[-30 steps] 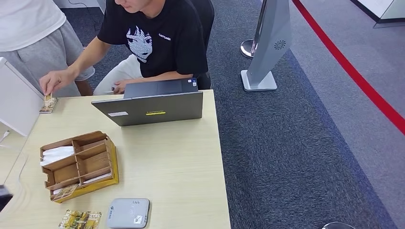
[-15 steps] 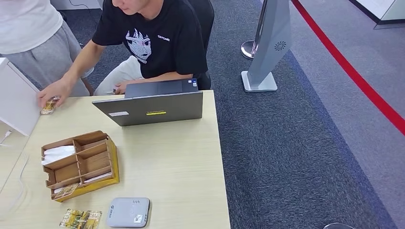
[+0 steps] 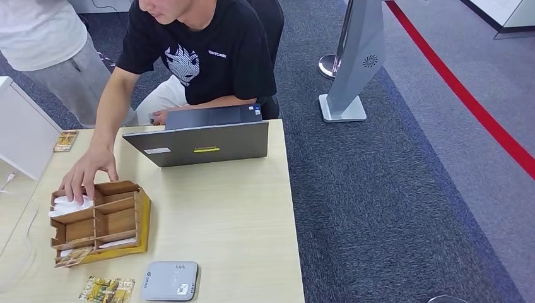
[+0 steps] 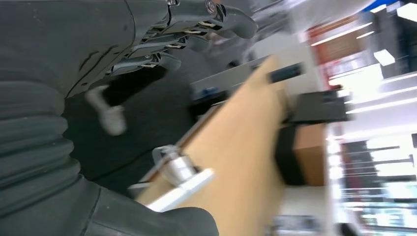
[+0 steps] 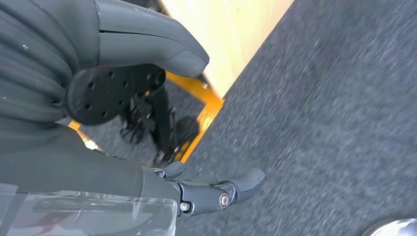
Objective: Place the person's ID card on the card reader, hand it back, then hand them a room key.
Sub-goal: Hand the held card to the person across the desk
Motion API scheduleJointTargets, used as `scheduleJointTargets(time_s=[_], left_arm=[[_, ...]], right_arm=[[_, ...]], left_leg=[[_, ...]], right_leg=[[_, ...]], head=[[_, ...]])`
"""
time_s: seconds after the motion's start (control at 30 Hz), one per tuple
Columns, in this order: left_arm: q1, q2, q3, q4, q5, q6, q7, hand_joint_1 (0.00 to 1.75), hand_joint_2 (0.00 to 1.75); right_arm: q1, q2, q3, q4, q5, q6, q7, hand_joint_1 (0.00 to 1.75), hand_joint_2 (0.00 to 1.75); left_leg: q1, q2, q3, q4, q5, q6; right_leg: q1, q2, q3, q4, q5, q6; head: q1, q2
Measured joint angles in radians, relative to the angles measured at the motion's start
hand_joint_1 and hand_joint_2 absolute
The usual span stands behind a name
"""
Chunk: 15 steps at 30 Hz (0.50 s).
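Lying flat at the far left corner of the tabletop (image 3: 233, 208), just beside a white panel (image 3: 22, 136), is a small patterned card (image 3: 65, 140), which is probably the person's ID card, though its print is too small to read. It is looking thin, light and stiff, so it will likely be sliding on the smooth wood; a pinch across one short edge, perhaps after nudging it toward the rim, seems the safest hold. To its right, the person's hand (image 3: 85, 177) is reaching into the wooden organiser (image 3: 101, 221), whose compartments are holding white cards that may be the room keys. Nearer the robot, a second patterned card (image 3: 106, 289) is lying just beside the grey card reader (image 3: 169, 281), apart from it. Behind them an open laptop (image 3: 200, 142) is standing in front of the seated person. In the left wrist view the left hand (image 4: 162, 39) is held above the tabletop's level, its fingers (image 4: 216, 19) gently curled and apart, holding nothing. In the right wrist view the right hand (image 5: 147, 118) is hanging over the carpet, its thumb and fingers (image 5: 231, 189) spread wide and holding nothing.
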Motion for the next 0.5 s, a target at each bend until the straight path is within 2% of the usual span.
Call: scheduleJointTargets(time_s=[0.03, 0.1, 0.13, 0.17, 0.23, 0.27, 0.5], left_arm=[[0.002, -0.003, -0.005, 0.050, -0.006, -0.007, 0.032, 0.03, 1.75], [0.002, -0.009, -0.015, 0.161, -0.022, -0.019, 0.093, 0.90, 1.75], [0.000, -0.011, -0.020, 0.218, -0.027, -0.023, 0.122, 1.34, 1.75], [-0.003, -0.014, -0.024, 0.274, -0.030, -0.027, 0.149, 1.75, 1.75], [-0.011, -0.019, -0.035, 0.387, -0.038, -0.037, 0.192, 1.75, 1.75], [-0.016, -0.021, -0.039, 0.437, -0.046, -0.041, 0.210, 1.75, 1.75], [-0.081, -0.022, -0.029, 0.742, -0.163, -0.077, 0.337, 1.75, 1.75]], right_arm=[[-0.011, 0.000, -0.006, 0.014, 0.021, -0.011, 0.013, 0.00, 1.75], [-0.033, 0.000, -0.019, 0.045, 0.066, -0.026, 0.042, 0.00, 1.75], [-0.043, 0.000, -0.026, 0.060, 0.089, -0.031, 0.059, 0.36, 1.75], [-0.052, 0.000, -0.031, 0.073, 0.110, -0.034, 0.075, 0.80, 1.75], [-0.063, 0.000, -0.039, 0.092, 0.152, -0.039, 0.110, 1.67, 1.75], [-0.067, 0.000, -0.042, 0.098, 0.173, -0.041, 0.129, 1.75, 1.75], [-0.068, 0.000, -0.043, 0.112, 0.351, -0.015, 0.284, 1.75, 1.75]], left_leg=[[0.000, 0.000, 0.000, 0.000, 0.000, 0.000], [0.000, 0.000, 0.000, 0.000, 0.000, 0.000], [0.000, 0.001, 0.001, 0.000, 0.000, 0.000], [0.000, 0.001, 0.001, 0.000, 0.000, 0.000], [0.000, 0.001, 0.001, 0.000, 0.000, 0.000], [0.000, 0.000, 0.001, 0.000, 0.000, 0.000], [0.000, 0.000, 0.001, 0.000, 0.000, 0.000]], right_leg=[[0.000, 0.000, 0.000, 0.000, 0.000, 0.000], [0.000, 0.000, 0.000, 0.000, 0.000, 0.000], [0.000, 0.000, 0.000, 0.000, 0.000, 0.000], [0.000, 0.000, 0.000, 0.000, 0.000, 0.000], [0.000, 0.000, 0.001, 0.000, 0.000, 0.000], [0.000, 0.000, 0.001, 0.000, 0.000, 0.000], [0.000, 0.000, 0.001, 0.000, 0.000, 0.000]], head=[[0.000, 0.000], [0.000, 0.000], [0.000, 0.000], [0.000, 0.000], [0.000, 0.000], [0.000, 0.000], [0.000, 0.000]])
